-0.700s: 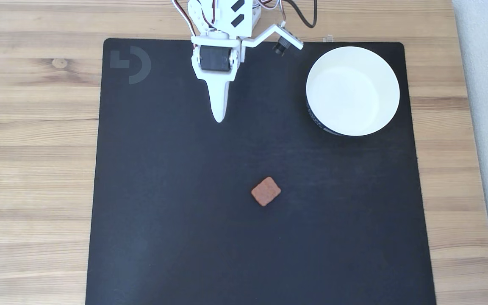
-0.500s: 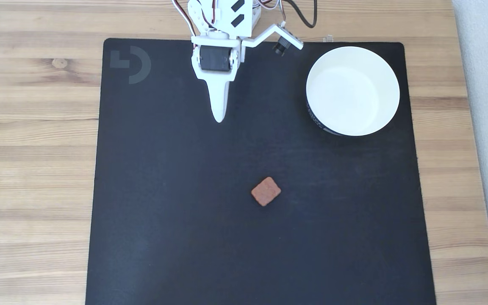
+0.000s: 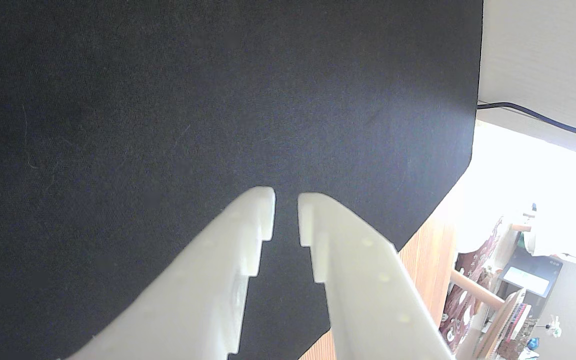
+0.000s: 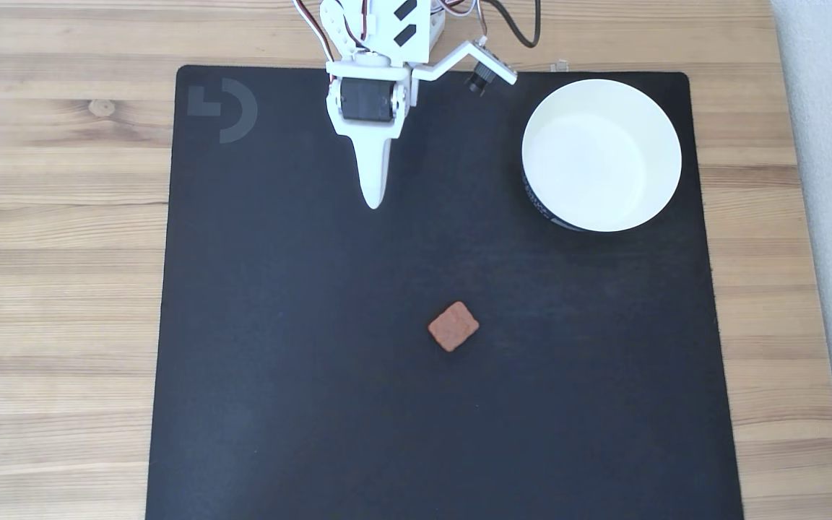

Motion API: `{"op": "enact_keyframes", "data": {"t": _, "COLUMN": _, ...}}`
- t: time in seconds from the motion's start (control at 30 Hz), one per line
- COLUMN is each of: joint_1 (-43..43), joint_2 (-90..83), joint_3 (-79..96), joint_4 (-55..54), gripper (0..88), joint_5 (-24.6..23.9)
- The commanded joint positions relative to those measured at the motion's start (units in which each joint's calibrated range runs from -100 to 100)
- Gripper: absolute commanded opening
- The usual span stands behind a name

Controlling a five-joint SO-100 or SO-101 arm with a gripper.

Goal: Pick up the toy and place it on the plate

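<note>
Hovering white plastic hand point(image 4: 373, 202), fingers nearly pressed together, empty; small reddish-brown square toy point(image 4: 453, 326) well apart, round white plate point(image 4: 601, 154) far right.

From my wrist view the tool point(image 3: 286, 200) reaches in from the bottom edge, its two white fingers point(image 3: 228, 260) nearly together with a narrow gap and nothing between them. Beneath lies the black mat point(image 3: 168, 110). At the right I see the wooden desk point(image 3: 430, 250) edge and a dark cable point(image 3: 543, 117).
</note>
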Motion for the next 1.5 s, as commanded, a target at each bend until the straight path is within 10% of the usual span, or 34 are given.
{"op": "enact_keyframes", "data": {"t": 0.0, "joint_1": 0.18, "joint_2": -0.67, "joint_3": 0.69, "joint_4": 0.03, "gripper": 2.6, "joint_5": -0.33}}
{"op": "enact_keyframes", "data": {"t": 1.47, "joint_1": 0.51, "joint_2": -0.67, "joint_3": 0.69, "joint_4": 0.03, "gripper": 2.6, "joint_5": -0.01}}
